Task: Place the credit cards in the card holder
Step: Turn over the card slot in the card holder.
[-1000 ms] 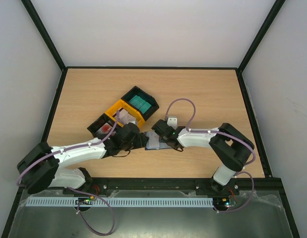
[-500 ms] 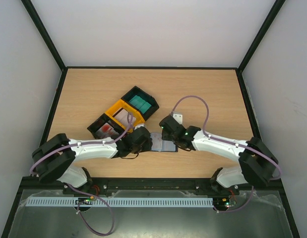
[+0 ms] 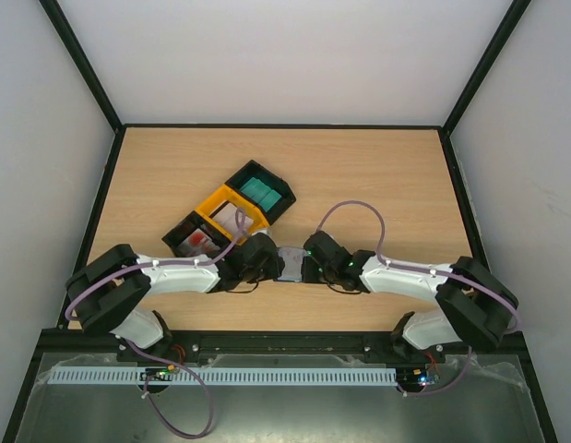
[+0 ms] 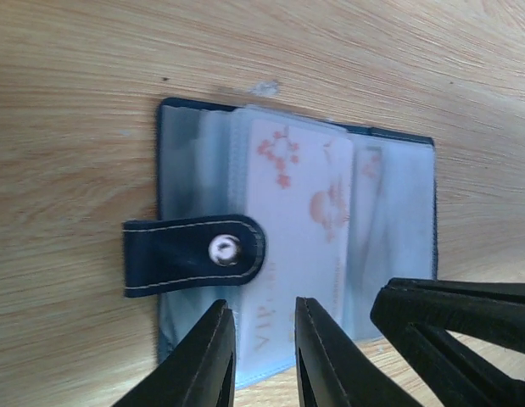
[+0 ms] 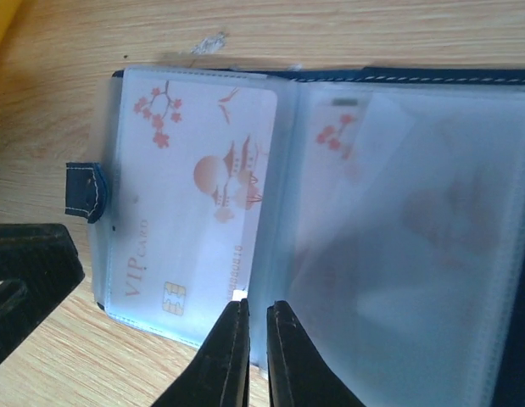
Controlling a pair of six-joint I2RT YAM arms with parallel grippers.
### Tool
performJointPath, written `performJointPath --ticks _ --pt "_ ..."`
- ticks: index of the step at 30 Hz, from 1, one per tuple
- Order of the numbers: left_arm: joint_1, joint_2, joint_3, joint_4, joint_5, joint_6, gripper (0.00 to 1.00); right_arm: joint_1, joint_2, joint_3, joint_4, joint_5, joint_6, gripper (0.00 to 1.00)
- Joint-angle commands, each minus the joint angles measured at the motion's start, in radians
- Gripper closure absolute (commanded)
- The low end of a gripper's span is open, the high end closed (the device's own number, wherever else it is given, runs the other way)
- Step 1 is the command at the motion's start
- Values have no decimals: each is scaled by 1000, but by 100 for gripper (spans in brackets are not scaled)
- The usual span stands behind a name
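Observation:
The navy card holder lies open on the table between my two grippers. In the left wrist view the card holder has its clasp tab folded over clear sleeves. A white credit card with red drawings and "VIP" sits in a sleeve. My left gripper is partly shut, its fingertips astride the card's near edge. In the right wrist view the VIP card fills the left sleeve, and a second card shows in the right sleeve. My right gripper is almost shut at the sleeves' fold. I cannot tell if it pinches anything.
Three joined trays stand behind the left gripper. One is a black tray holding teal things. The yellow tray holds whitish cards. Another black tray holds red-and-white cards. Black frame rails edge the table.
Both grippers have closed in on the card holder from either side. The right arm has stretched out low. A small white piece above its wrist no longer shows.

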Motion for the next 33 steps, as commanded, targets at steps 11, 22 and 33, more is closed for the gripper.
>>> performJointPath --ticks 11,22,33 --pt "45 -34 -35 56 51 46 78 3 101 22 -19 26 23 94" --pt "48 4 -31 109 107 47 76 4 147 -1 -11 20 19 95" --pt "47 41 -33 98 95 38 75 4 160 -15 1 19 15 95"
